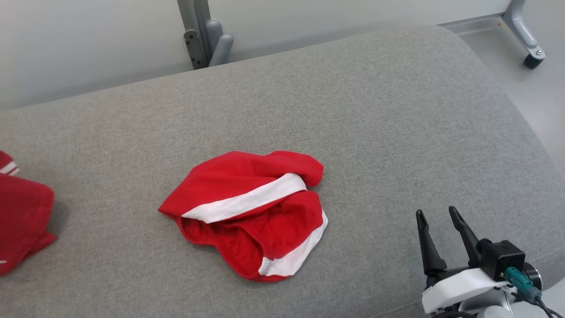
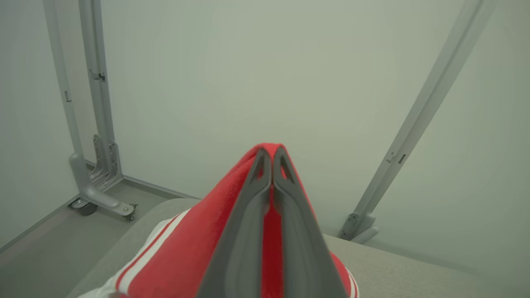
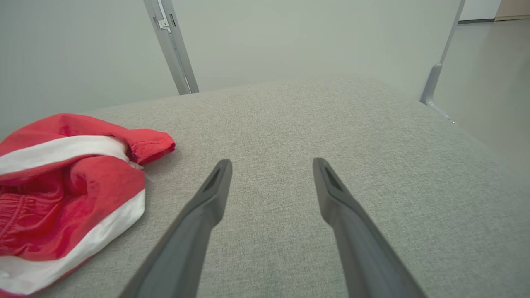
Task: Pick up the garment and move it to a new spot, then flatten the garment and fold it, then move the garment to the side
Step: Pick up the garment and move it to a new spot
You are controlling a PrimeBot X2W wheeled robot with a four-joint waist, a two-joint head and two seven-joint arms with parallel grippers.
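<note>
A crumpled red garment (image 1: 249, 212) with white bands lies in the middle of the grey cushioned surface (image 1: 375, 110); in the right wrist view the same garment (image 3: 66, 186) sits at the left. My right gripper (image 1: 437, 213) is open at the lower right, apart from that garment, and its fingers (image 3: 272, 162) are spread over bare grey fabric. My left gripper (image 2: 272, 155) is shut on another red garment (image 2: 198, 248) with thin white stripes, whose cloth hangs from the fingertips. Part of this second garment (image 1: 22, 216) shows at the left edge of the head view.
Beyond the cushion's far edge are a pale wall and grey metal frame legs (image 1: 205, 37), one on a caster (image 1: 534, 57) at the far right. Pale floor (image 1: 521, 66) lies past the cushion's rounded right edge.
</note>
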